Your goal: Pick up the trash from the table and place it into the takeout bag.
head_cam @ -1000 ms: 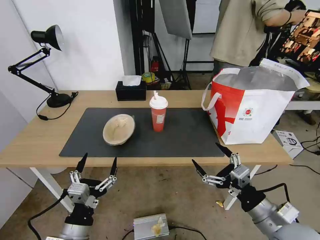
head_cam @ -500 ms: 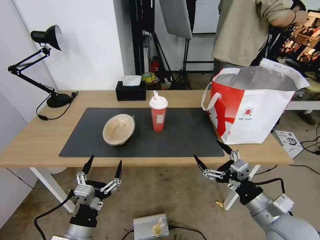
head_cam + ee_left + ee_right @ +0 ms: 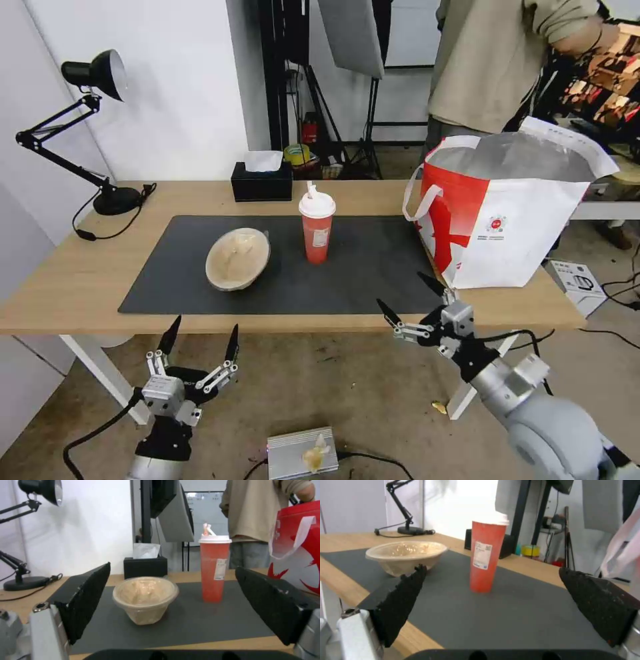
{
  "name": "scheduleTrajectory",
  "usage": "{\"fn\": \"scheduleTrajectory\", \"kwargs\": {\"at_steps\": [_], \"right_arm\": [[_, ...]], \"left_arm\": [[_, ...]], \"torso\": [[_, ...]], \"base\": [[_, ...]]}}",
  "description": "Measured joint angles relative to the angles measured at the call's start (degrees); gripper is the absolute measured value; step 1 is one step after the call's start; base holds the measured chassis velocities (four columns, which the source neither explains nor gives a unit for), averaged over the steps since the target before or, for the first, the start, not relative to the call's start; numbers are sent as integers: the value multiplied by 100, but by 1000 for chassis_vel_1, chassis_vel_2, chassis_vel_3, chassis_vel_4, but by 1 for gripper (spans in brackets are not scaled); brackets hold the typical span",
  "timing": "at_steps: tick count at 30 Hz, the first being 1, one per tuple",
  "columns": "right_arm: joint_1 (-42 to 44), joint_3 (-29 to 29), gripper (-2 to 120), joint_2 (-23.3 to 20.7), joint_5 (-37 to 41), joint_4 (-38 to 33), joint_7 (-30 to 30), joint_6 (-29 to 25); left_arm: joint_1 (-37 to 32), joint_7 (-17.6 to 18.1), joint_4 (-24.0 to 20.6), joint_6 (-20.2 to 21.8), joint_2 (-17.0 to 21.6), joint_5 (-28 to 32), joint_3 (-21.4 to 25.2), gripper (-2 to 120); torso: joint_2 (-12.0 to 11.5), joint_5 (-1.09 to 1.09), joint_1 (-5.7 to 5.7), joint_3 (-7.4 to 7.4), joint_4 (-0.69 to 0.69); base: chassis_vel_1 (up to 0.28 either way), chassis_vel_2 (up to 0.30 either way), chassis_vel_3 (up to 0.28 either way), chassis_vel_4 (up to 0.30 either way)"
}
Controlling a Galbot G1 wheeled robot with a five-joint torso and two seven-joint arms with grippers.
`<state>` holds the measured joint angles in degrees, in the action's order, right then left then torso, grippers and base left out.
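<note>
Now your right tool (image 3: 409, 299) hangs wide open and empty at the surface's (image 3: 80, 280) near edge, your left tool (image 3: 200, 339) likewise below it. Tan bowl (image 3: 237, 259) and red cup (image 3: 317, 225) stand mid-mat; the head view adds the takeout bag (image 3: 510, 220) far right.

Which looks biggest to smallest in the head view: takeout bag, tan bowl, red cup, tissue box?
1. takeout bag
2. tan bowl
3. red cup and tissue box: too alike to rank; the box sits farther back.
</note>
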<state>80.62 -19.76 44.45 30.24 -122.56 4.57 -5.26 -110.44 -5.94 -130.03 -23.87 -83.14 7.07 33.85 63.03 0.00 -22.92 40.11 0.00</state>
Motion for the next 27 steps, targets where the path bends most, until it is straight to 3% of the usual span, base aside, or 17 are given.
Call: {"fn": "scheduleTrajectory", "kwargs": {"at_steps": [19, 27], "right_arm": [[-2373, 1934, 100, 119, 655, 1282, -236, 331], [-3245, 2683, 100, 474, 823, 1972, -303, 383]], "left_arm": [[-176, -6, -83, -77, -354, -187, 101, 100], [-218, -9, -25, -151, -483, -221, 183, 100]], "torso": [[-1, 0, 0, 0, 0], [-1, 0, 0, 0, 0]], "base": [[0, 0, 0, 0], [0, 0, 0, 0]]}}
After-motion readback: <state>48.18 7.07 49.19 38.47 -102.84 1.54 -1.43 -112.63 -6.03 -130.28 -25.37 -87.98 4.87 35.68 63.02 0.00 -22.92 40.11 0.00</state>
